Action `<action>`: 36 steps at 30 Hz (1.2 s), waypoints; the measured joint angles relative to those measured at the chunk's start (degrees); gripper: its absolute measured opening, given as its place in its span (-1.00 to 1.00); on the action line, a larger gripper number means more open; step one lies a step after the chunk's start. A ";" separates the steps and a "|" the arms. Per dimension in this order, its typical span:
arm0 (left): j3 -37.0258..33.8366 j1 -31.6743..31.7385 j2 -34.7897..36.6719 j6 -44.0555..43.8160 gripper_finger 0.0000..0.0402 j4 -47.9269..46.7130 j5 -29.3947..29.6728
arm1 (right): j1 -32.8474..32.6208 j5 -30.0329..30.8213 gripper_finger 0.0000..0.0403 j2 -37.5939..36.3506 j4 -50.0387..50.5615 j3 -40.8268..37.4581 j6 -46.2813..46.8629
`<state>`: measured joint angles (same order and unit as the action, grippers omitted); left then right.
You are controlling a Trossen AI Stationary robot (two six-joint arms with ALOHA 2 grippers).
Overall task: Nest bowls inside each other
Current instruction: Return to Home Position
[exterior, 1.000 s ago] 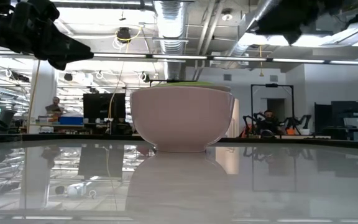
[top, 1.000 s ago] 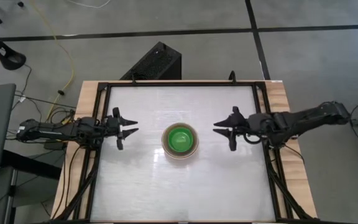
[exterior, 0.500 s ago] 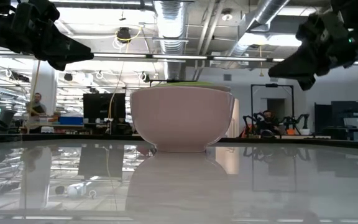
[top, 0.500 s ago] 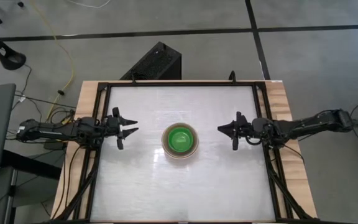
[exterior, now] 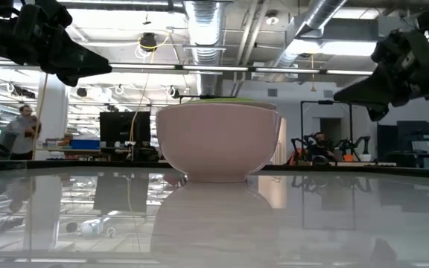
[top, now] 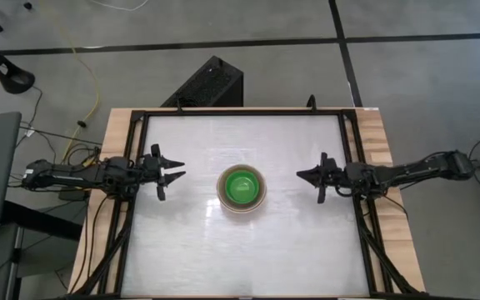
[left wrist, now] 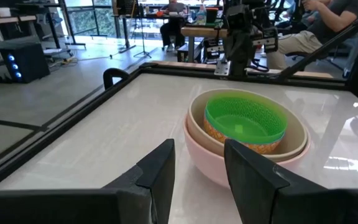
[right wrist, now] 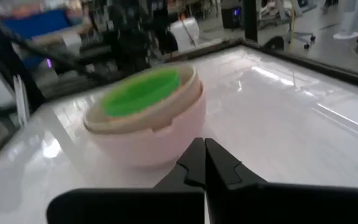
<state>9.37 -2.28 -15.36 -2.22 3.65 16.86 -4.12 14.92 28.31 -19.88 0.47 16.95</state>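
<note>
High view: the right gripper [top: 301,175] has drawn back from the middle of the table [top: 223,258] toward its right edge over the last second, and its arm lies stretched out along that side; the left gripper [top: 176,170] has not moved and waits near the left edge, fingers spread and holding nothing. The stack of bowls [top: 241,189] stands alone at the table's centre, well apart from both grippers, with the green bowl [top: 241,187] innermost. The retreat suggests that nesting is finished and only the return to rest remains. Low view: the pink bowl [exterior: 218,145] sits flat on its foot, rim level and a thin green edge just showing above it; the right gripper hangs lower and farther to the side than half a second ago. Left wrist view: the green bowl lies inside the grey-beige bowl [left wrist: 294,140], which lies inside the pink bowl; an orange bowl between green and grey-beige is visible. The left gripper's two fingers [left wrist: 160,171] stand apart with bare table between them. Right wrist view: the right gripper's fingertips [right wrist: 194,163] meet with nothing between them, clenched and empty, facing the stack from a distance. The bowls are round and so have no long axis across the table; their shared axis runs upright, mouths opening upward.
</note>
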 joint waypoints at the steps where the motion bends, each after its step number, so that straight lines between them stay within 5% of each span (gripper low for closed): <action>1: 0.00 0.00 -0.02 0.00 -0.36 -0.01 0.00 | -0.01 -0.19 -0.95 -0.36 0.67 0.00 -0.76; 20: -8.72 0.00 0.01 -0.08 -0.36 14.88 -4.43 | 0.04 -0.13 -0.93 -10.01 14.48 -0.07 -2.28; 36: -8.79 0.00 0.00 -0.28 -0.36 1.99 -5.01 | 0.04 0.06 -0.86 -10.01 15.69 -0.11 -0.49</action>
<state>0.58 -2.28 -15.35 -2.50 5.63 11.86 -4.08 14.98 18.31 -4.19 0.36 16.47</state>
